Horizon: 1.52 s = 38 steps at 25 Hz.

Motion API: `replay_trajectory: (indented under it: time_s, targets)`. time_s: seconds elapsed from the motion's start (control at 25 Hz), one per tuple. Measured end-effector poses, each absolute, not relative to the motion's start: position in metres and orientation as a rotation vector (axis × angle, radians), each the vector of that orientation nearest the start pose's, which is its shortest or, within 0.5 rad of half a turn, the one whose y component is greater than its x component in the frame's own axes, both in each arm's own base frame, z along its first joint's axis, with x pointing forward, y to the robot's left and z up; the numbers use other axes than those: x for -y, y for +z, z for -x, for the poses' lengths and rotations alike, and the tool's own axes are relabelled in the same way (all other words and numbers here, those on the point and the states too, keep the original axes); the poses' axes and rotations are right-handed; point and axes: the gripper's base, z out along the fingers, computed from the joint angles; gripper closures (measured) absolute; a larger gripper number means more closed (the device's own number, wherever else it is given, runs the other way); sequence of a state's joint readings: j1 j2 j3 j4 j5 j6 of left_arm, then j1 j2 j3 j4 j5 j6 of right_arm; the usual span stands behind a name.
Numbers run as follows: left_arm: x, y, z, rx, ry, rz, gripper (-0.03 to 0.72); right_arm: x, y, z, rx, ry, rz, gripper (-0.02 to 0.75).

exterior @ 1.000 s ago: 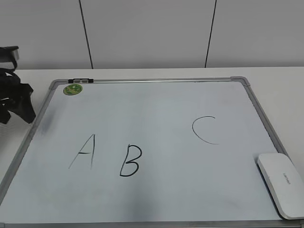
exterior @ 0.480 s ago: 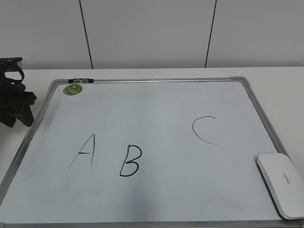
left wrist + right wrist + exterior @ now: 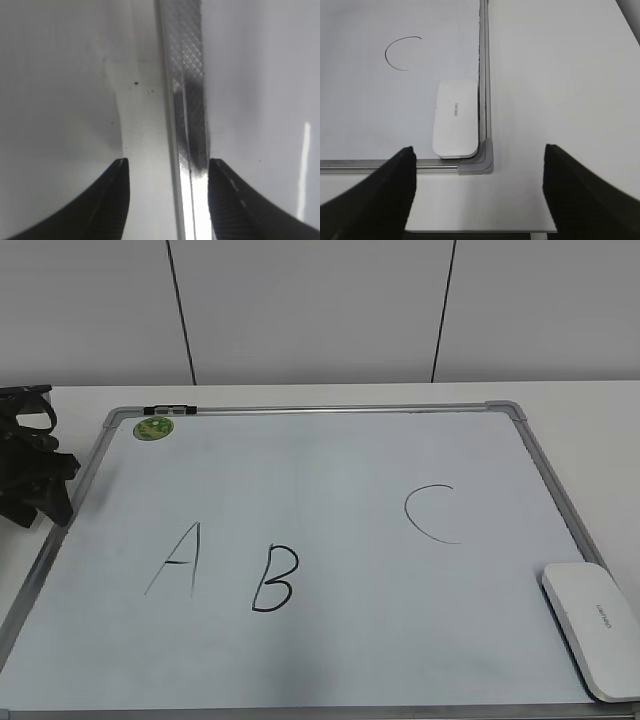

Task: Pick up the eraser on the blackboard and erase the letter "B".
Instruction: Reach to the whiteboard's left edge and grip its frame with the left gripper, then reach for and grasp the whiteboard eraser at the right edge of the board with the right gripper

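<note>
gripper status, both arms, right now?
Left gripper: open, empty, fingers either side of the blackboard frame edge.
Right gripper: open wide, empty, just short of the eraser at the board corner.

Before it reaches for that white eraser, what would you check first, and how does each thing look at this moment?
1. Eraser free to take: ok, flat in the blackboard corner beside the frame, nothing on it.
2. Right gripper ready: ok, fingers spread wide, empty, not yet over the eraser.
3. Left gripper out of the way: ok, open, straddling the left frame edge.
4. Letter "B" still to wipe: ok, intact.
5. Letters A and C apart from B: ok.
6. Grip on the low edges: cannot tell.
</note>
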<state>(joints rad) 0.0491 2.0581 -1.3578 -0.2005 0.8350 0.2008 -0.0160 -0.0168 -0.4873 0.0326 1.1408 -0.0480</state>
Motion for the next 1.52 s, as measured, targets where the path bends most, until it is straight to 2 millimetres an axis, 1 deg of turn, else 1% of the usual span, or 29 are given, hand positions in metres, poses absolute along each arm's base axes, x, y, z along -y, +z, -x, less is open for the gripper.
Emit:
replay_trajectory:
  time_s: [0.2,0.52,0.68,0.76,0.96,1.04,1.28,1.4,1.48,1.52]
  targets:
    - [-0.006,0.133,-0.396,-3.007,-0.215,-0.038,0.324,-0.003,0.267,0.010,-2.119,0.001,0.037,0.151]
    - [-0.005,0.128,-0.397,-3.014,-0.224,-0.029,0.391,-0.003,0.267,0.010,-2.119,0.001,0.037,0.151]
    - [-0.005,0.127,-0.398,-3.019,-0.232,-0.023,0.412,-0.003,0.267,0.010,-2.119,0.001,0.037,0.151]
    - [-0.005,0.126,-0.398,-3.030,-0.246,-0.017,0.457,-0.003,0.267,0.010,-2.119,0.001,0.037,0.151]
    - [-0.003,0.124,-0.399,-3.052,-0.295,0.011,0.614,-0.003,0.267,0.010,-2.119,0.001,0.037,0.151]
    - [-0.003,0.123,-0.399,-3.059,-0.303,0.016,0.649,-0.003,0.267,0.010,-2.119,0.001,0.037,0.151]
    - [-0.002,0.124,-0.400,-3.063,-0.309,0.015,0.656,-0.003,0.269,0.010,-2.112,0.010,0.038,0.151]
    - [-0.002,0.125,-0.402,-3.063,-0.311,0.012,0.656,-0.005,0.282,0.012,-2.078,0.019,0.052,0.151]
    - [-0.002,0.125,-0.403,-3.067,-0.313,0.011,0.656,-0.006,0.294,0.007,-2.078,0.029,0.078,0.151]
    - [-0.002,0.125,-0.403,-3.069,-0.314,0.010,0.656,-0.007,0.301,0.001,-2.091,0.035,0.092,0.151]
